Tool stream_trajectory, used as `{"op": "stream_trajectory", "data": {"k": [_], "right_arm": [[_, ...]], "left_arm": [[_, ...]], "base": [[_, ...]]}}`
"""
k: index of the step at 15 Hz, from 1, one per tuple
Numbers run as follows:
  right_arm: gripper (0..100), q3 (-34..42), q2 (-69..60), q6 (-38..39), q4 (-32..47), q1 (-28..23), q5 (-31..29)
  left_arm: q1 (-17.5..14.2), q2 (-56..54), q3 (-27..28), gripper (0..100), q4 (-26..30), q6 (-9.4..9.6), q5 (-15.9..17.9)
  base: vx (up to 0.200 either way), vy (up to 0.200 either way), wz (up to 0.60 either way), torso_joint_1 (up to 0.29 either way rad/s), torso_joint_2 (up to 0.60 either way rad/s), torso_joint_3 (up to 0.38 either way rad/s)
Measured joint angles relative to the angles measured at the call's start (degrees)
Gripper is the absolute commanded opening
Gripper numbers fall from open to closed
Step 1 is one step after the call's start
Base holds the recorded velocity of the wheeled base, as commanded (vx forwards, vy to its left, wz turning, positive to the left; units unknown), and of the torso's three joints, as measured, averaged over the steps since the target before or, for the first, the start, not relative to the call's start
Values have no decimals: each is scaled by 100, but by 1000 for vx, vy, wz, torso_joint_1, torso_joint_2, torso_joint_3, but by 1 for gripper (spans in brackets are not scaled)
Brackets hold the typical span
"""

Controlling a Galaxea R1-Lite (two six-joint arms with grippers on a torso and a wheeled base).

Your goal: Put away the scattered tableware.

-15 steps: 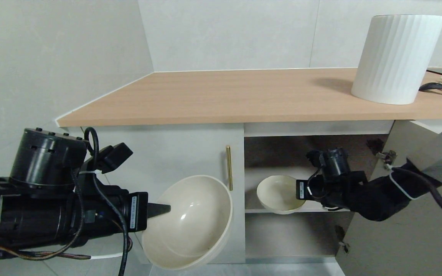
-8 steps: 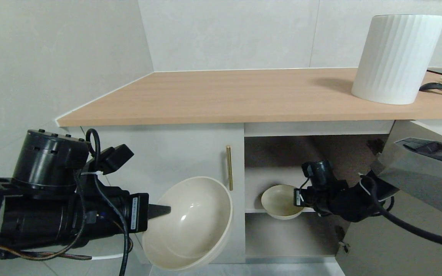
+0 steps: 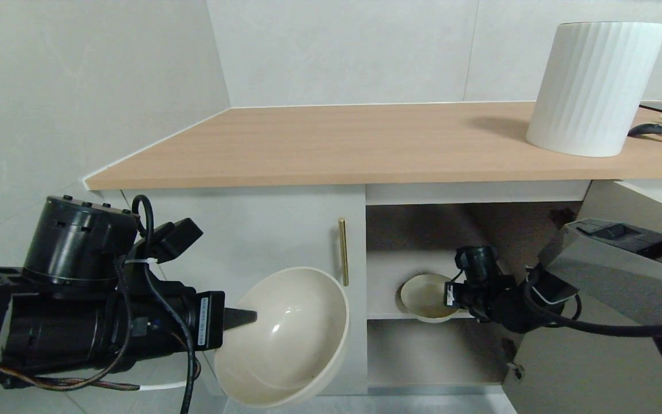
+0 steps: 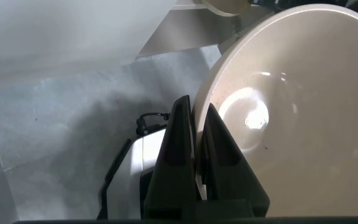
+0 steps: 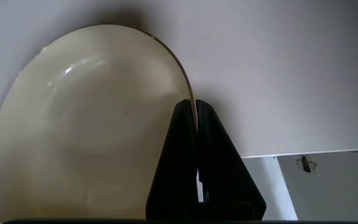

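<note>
- The cabinet [image 3: 262, 230] sits under the wooden countertop [image 3: 337, 144], with its left door shut and its right compartment open. The middle shelf [image 3: 385, 315] in that compartment looks like the home for the tableware. Its front edge is the main hazard, since a bowl let go too near it could tip out onto the floor.
- The open cabinet door [image 3: 595, 356] hangs at the right, near the right arm. A wide swing while backing out could knock it.
- The white ribbed container [image 3: 595, 86] stands at the far right of the countertop, well apart from both arms, so I judge it a small risk.
- The large cream bowl [image 3: 285, 336] is held on edge, low and near, in front of the shut left door. The left gripper [image 3: 239, 315] has its jaws closed on the rim, one finger inside and one outside. Such a thin hold on a big bowl may let it swivel or slip free if the arm moves sharply.
- The small cream bowl [image 3: 423, 296] is at the front left of the shelf in the open compartment. The right gripper [image 3: 449, 293] pinches its rim with the jaws shut on it. I cannot tell whether its base touches the shelf. If it is released while hanging, it could drop, rock or roll off the edge.
- The brass door handle [image 3: 342, 251] is just beside the large bowl's upper rim. Carrying that bowl right toward the opening could strike the handle and jar the grip.
</note>
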State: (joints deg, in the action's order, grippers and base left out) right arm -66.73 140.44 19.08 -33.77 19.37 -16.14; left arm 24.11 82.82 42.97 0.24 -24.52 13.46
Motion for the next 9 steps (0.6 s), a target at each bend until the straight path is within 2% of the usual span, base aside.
{"op": "stream_trajectory", "data": {"k": [3, 9], "right_arm": [[0, -291, 188, 21, -2, -113, -413], [0, -730, 479, 65, 60, -160, -594]], "left_arm": [[0, 30, 0, 0, 0, -2, -7], [6, 50, 0, 0, 2, 0, -9]], "base": [[0, 0, 0, 0, 0, 0], [0, 0, 0, 0, 0, 0]]}}
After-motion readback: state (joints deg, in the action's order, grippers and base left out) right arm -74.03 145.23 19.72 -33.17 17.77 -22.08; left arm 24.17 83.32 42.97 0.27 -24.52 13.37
